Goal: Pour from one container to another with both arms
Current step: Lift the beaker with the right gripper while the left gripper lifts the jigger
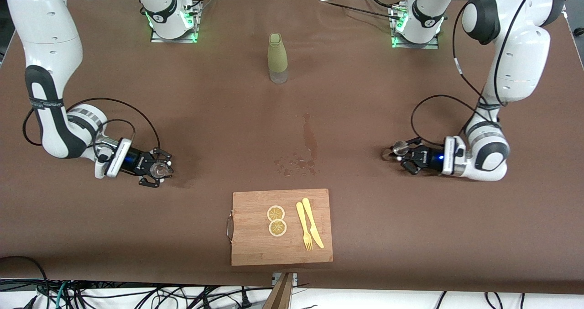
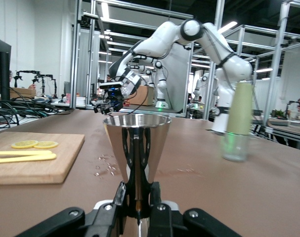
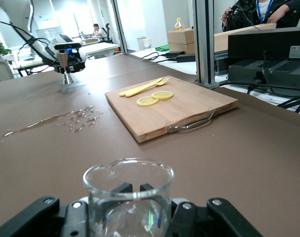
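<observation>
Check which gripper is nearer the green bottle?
Left gripper, marginally. It holds a metal jigger; the right gripper holds a glass beaker. The green bottle stands between the bases.

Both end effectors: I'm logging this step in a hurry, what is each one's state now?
Left end effector: closed on the metal jigger, above the table.
Right end effector: closed on the glass beaker, above the table.

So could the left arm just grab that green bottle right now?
Probably not yet: nothing stands between them, but the left end effector is shut on a metal jigger, so it would have to put that down before taking the green bottle.
</observation>
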`<state>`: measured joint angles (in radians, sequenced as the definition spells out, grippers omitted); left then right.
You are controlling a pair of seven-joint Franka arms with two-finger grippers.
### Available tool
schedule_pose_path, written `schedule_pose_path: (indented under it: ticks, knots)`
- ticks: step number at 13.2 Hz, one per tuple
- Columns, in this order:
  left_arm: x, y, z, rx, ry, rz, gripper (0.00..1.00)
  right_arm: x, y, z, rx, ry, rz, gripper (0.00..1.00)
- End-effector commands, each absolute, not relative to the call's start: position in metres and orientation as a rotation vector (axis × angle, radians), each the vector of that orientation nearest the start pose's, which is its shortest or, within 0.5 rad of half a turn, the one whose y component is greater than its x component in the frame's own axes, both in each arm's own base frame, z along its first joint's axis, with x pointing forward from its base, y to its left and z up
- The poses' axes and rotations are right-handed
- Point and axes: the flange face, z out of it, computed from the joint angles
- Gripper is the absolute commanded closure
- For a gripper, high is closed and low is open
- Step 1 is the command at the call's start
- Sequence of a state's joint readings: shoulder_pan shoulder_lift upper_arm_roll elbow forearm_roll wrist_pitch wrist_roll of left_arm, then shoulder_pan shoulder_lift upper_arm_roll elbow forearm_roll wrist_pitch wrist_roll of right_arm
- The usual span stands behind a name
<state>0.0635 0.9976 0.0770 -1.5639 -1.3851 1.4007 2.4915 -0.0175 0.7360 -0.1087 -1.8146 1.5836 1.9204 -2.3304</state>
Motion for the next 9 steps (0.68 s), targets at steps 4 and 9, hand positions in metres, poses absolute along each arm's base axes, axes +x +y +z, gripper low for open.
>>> schedule_pose_path:
  ticks: [4,9]
  knots:
    - [0.64,-0.184,0.102,1.254,-1.222,0.984,1.0,0.641,0.107,0.188,-1.988,-0.985,-1.143,0.85]
    - [0.625,-0.279,0.108,1.253,-1.215,0.962,1.0,0.62,0.209,0.244,-2.17,-0.902,-1.194,0.85]
